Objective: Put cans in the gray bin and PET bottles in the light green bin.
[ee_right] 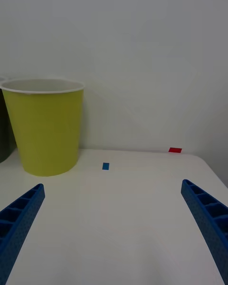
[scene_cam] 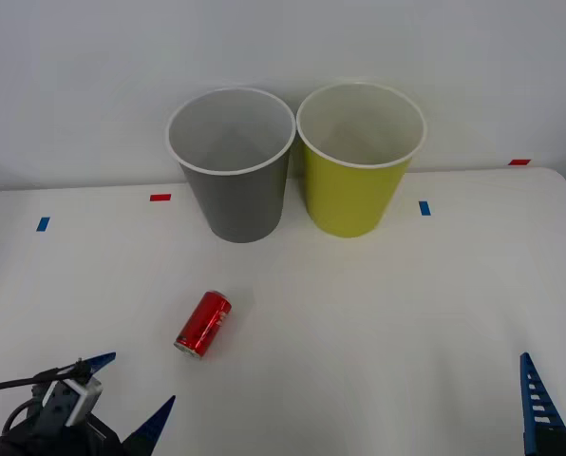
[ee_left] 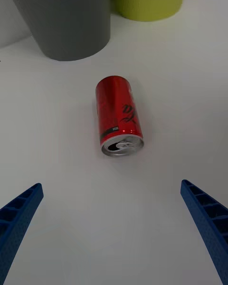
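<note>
- The red can lies on its side on the white worktop, near the front on the robot's left.
- Nothing touches the can. The worktop all around it is bare.
- The can is red with silver ends. In the left wrist view its open top faces the camera, and dark letters run along its side.
- The left pincer is just in front of the can, low at the near edge. Its blue fingers are spread wide, and the can sits past the gap between them, not touching them.
- The gray bin stands upright behind the can, at the back of the worktop. It has a white rim and a pale inside.
- The light green bin stands just beside the gray bin, on the robot's right. Their rims almost touch.
- Small bits of tape are stuck on the worktop: a red one and a blue one on the left, a blue one and a red one on the right.
- The right pincer is at the near right corner, well apart from the can. Its fingers are spread wide and hold nothing.
</note>
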Controlling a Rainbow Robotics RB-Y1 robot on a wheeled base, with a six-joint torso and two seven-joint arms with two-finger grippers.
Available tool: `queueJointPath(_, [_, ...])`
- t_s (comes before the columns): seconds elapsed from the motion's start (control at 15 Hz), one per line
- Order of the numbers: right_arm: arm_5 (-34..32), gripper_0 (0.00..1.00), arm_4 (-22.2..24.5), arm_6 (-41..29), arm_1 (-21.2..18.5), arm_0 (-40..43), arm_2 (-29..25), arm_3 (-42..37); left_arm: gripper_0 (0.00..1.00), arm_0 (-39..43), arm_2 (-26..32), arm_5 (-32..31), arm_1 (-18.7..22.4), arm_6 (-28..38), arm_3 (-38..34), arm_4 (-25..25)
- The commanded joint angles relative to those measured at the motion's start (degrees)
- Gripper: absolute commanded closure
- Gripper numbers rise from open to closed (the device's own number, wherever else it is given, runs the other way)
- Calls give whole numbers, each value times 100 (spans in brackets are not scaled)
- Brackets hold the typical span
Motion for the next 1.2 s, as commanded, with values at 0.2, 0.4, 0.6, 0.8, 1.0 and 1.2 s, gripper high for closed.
queueJointPath(0.2, [0, 0, 0, 0, 0, 0, 0, -1, 0, -927, 2, 1979, 46, 339, -601, 77])
queueJointPath(0.4, [0, 0, 0, 0, 0, 0, 0, -1, 0, -1384, 2, 3174, 107, 1051, -1023, 174])
queueJointPath(0.6, [0, 0, 0, 0, 0, 0, 0, -1, 0, -1929, -174, 4053, 213, 1587, -1251, 183])
queueJointPath(0.8, [0, 0, 0, 0, 0, 0, 0, -1, 0, -2649, -560, 4695, 222, 2114, -1260, 148])
queueJointPath(1.0, [0, 0, 0, 0, 0, 0, 0, -1, 0, -3458, -1009, 5415, 169, 2299, -1190, 165])
queueJointPath(1.2, [0, 0, 0, 0, 0, 0, 0, -1, 0, -3845, -1290, 5424, 169, 2404, -926, 165])
